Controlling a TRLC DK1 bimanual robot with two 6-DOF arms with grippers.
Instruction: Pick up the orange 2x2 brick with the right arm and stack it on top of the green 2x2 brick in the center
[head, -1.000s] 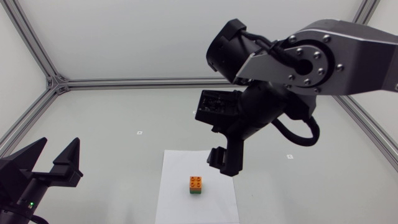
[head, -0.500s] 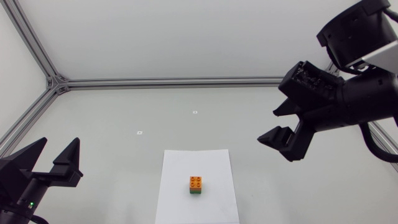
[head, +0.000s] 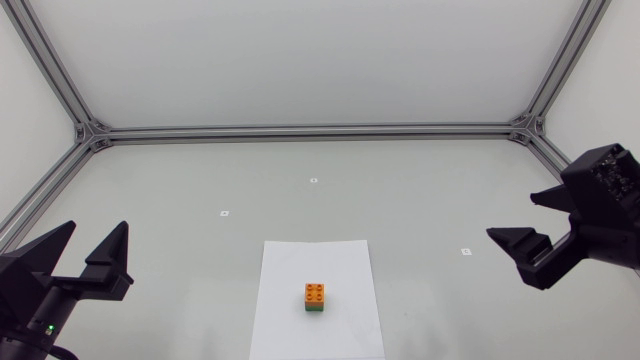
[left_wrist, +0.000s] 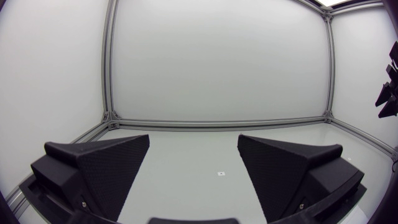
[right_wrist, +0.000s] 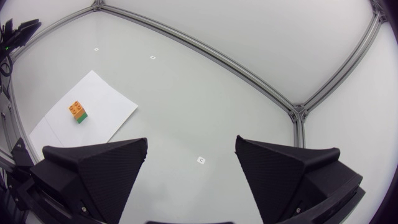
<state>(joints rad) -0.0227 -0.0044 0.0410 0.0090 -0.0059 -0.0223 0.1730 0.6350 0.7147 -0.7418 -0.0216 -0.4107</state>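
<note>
The orange 2x2 brick (head: 315, 292) sits squarely on the green 2x2 brick (head: 315, 309) on a white paper sheet (head: 340, 260) at the table's middle front. My right gripper (head: 512, 216) hangs open and empty at the right side, well away from the stack. The right wrist view has the orange brick (right_wrist: 76, 107) on the green brick (right_wrist: 81, 118) far ahead of its open gripper (right_wrist: 191, 142). My left gripper (head: 95, 228) stands open at the lower left, holding nothing; in its own view the left gripper (left_wrist: 193, 139) has only bare table ahead.
The paper sheet (right_wrist: 109, 99) lies flat around the stack. Small white markers (head: 465, 251) dot the grey table. An aluminium frame rail (head: 300, 131) runs along the table's far edge and sides.
My right arm has drawn back from above the paper to the right side, gripper open. The stacked bricks and the left arm have stayed put.
</note>
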